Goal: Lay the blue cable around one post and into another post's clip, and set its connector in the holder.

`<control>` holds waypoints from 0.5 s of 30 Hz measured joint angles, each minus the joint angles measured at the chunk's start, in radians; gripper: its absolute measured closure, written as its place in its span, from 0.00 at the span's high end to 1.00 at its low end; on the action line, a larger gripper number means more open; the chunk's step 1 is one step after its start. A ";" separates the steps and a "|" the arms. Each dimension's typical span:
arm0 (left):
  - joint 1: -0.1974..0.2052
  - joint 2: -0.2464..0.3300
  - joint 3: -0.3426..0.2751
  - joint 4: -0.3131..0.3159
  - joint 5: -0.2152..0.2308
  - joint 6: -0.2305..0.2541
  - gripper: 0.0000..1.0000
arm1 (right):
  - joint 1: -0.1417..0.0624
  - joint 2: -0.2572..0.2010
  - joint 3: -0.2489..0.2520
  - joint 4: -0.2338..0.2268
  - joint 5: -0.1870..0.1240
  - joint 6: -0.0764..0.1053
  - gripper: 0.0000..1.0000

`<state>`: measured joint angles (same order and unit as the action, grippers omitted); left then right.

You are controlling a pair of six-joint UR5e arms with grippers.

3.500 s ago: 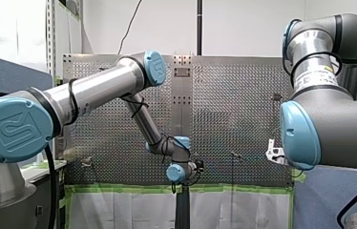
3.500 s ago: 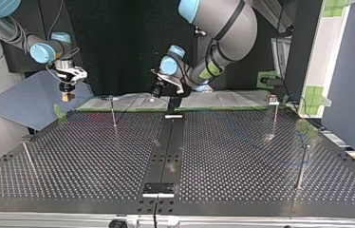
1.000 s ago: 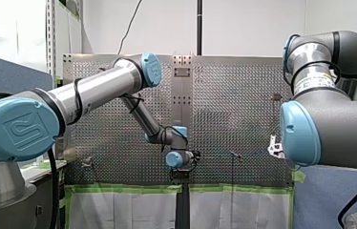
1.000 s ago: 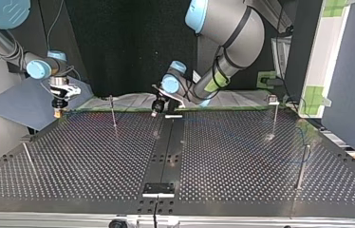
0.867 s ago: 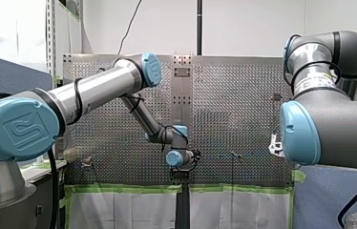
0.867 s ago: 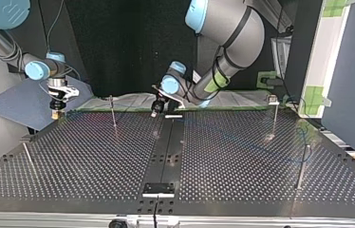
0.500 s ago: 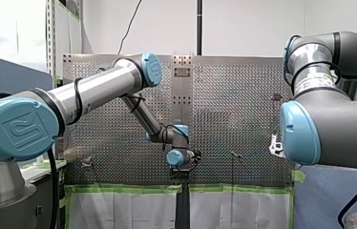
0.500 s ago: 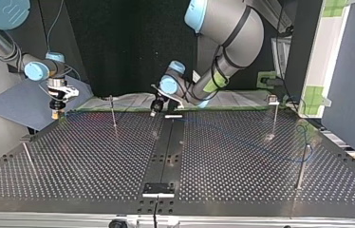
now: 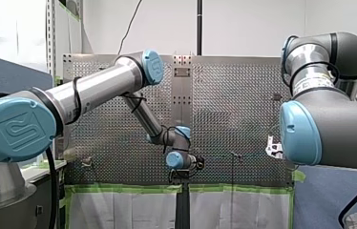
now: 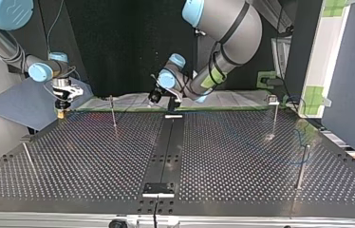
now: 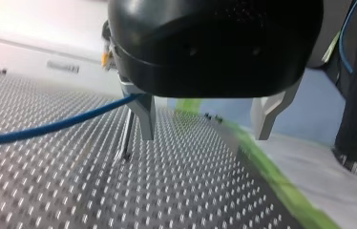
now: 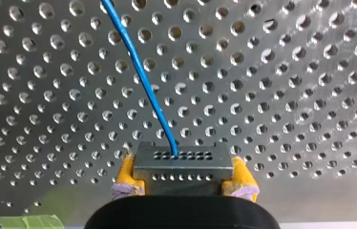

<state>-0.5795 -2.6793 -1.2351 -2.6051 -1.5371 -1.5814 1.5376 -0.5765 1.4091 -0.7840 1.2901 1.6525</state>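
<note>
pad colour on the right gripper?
Yellow pads on my right gripper, clamping the grey connector; clearest in the right wrist view.

Top view: on the desk (image 10: 223,156), far-left post (image 10: 113,114) and far-right post (image 10: 274,118) stand by the far edge, near-left post (image 10: 28,159) and near-right post (image 10: 301,166) at the sides; my left claw (image 10: 154,99) above that edge's middle, my right claw (image 10: 61,114), with the connector (image 12: 181,164) in it, above its left corner

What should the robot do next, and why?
Probably carry the connector toward the nearby post, trailing the blue cable, since my right fingers clamp it while my left fingers stand open, holding nothing.
</note>
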 joint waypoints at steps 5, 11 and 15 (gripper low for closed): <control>-0.019 0.033 -0.033 0.010 0.046 0.014 1.00 | 0.007 0.000 0.000 0.001 0.000 0.000 0.00; -0.042 0.082 -0.078 0.036 0.082 0.013 1.00 | 0.014 0.001 0.000 0.008 0.000 -0.001 0.00; -0.061 0.097 -0.090 0.030 0.086 0.013 1.00 | 0.018 0.001 0.000 0.015 0.000 -0.001 0.00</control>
<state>-0.6409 -2.5827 -1.3254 -2.5755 -1.4512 -1.5684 1.5560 -0.5752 1.4091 -0.7685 1.2902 1.6511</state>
